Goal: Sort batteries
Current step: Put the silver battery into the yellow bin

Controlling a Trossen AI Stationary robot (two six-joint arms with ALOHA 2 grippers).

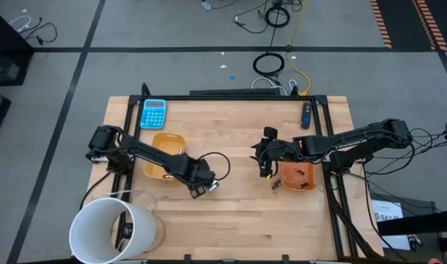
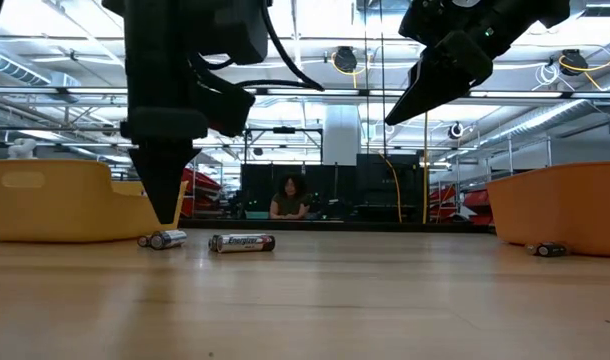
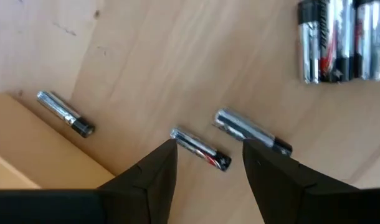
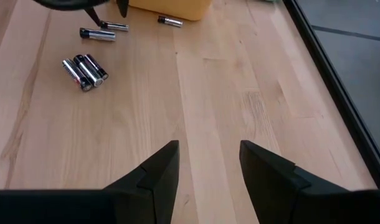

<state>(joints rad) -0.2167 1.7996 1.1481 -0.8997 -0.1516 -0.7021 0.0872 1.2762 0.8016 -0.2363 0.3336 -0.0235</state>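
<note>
Several small batteries lie on their sides on the wooden table beside the left orange tray (image 1: 163,154). In the left wrist view, a thin silver-and-dark battery (image 3: 199,149) lies between the fingers of my open left gripper (image 3: 209,144). Another battery (image 3: 252,134) lies just past it, a third battery (image 3: 65,113) rests by the tray wall (image 3: 28,149), and larger batteries (image 3: 342,40) lie farther off. My left gripper (image 2: 165,215) points down with its tips a little above the table. My right gripper (image 1: 266,170) hangs open, high over the table (image 2: 400,115), beside the right orange tray (image 1: 297,176). My left gripper comes from above, pointing down, with one finger on each side of the thin battery, which lies flat on the table. One fingertip (image 3: 170,146) is above the battery's silvery end (image 3: 177,134).
A blue calculator (image 1: 153,114) lies at the far left of the table. A white bucket (image 1: 110,231) stands at the near left corner. Two batteries lie by the right tray (image 2: 565,205). A person (image 2: 288,197) sits in the room beyond. Bare wood lies between the trays.
</note>
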